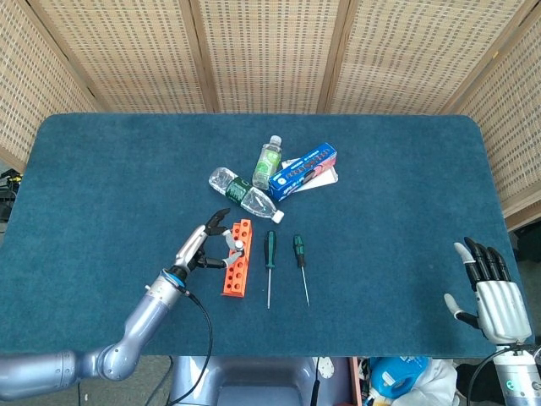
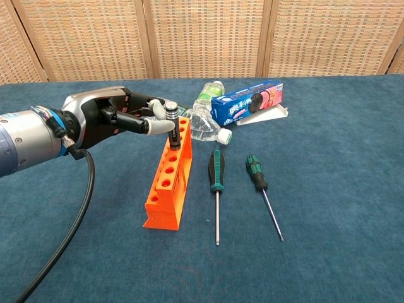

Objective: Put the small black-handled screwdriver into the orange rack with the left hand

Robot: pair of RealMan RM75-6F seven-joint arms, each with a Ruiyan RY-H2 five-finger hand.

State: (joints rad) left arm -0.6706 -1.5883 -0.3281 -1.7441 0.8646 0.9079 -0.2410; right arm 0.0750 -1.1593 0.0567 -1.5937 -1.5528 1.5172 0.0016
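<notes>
Screwdriver (image 2: 172,125) is pinched upright by the left hand (image 2: 117,117), its tip entering a far hole of the rack (image 2: 167,183) on the surface (image 2: 328,202). Insertion appears underway; seating and release remain. Right hand (image 1: 493,290) rests idle, fingers spread.

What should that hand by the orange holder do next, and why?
Probably ease straight down. The left hand pinches the small black-handled screwdriver upright over a hole in the orange rack, but its handle stands above the rack top, so it seems not fully seated.
</notes>
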